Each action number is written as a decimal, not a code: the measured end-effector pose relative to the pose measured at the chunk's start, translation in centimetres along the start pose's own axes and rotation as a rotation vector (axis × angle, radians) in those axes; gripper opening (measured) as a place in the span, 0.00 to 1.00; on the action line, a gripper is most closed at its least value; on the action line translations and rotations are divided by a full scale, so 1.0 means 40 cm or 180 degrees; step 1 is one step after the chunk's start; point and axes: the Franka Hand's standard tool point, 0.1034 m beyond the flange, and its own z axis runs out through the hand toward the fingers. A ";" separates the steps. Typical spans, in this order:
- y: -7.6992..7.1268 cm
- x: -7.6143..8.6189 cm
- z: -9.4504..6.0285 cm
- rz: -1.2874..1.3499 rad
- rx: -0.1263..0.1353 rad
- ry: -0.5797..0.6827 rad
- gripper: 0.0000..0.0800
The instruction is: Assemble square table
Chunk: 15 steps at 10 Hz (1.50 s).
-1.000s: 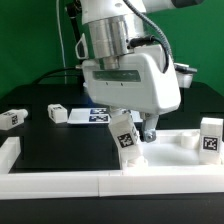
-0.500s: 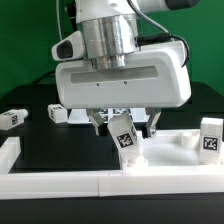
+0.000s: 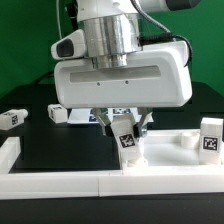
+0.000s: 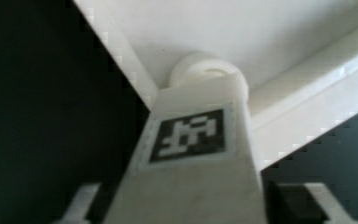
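The short white blocky plastic leg (image 3: 127, 140), tagged black-and-white, leans at the exterior view's lower centre. It is probably light, rigid and smooth. The hand (image 3: 125, 124) straddles its upper flanks, fingers apart, a sensible hold.

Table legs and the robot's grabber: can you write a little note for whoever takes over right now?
Hand: the gripper has its jaws on both sides of the tilted leg; I cannot tell whether they pinch it.
Things: that leg leans at the corner of the square tabletop on the exterior view's right. A second leg stands upright at the tabletop's right end. A third leg and a fourth leg lie loose on the black table, far left.
Done: no leg looks fastened.
Left: probably fitting all four legs.
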 end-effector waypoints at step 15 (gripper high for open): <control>-0.029 -0.040 0.009 0.3999 -0.0114 0.0019 0.37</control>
